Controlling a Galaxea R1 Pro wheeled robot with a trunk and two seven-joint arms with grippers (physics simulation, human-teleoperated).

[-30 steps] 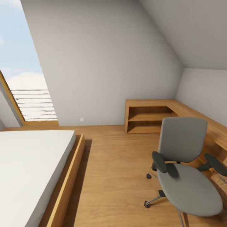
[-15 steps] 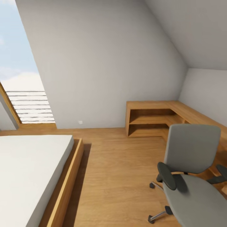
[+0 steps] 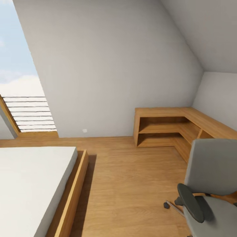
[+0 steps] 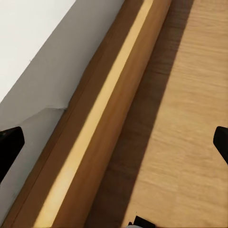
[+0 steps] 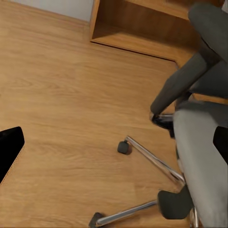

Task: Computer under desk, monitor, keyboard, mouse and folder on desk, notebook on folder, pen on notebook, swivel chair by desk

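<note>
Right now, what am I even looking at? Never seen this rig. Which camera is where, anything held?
These are simulator renders from a wheeled robot with two arms.

The large picture comes from its head camera, looking into an attic bedroom: a bed at the left, a wood plank floor, a low wooden corner shelf unit at the back, and the grey swivel chair at the lower right. The part of its seat that shows is bare.

The other two come from cameras on the wrists. The left one looks down at the bed's wooden frame and floor; the right one looks at the chair's chrome base and casters.

The dark shapes at the edges are the fingers, spread wide apart. Nothing is held.
</note>
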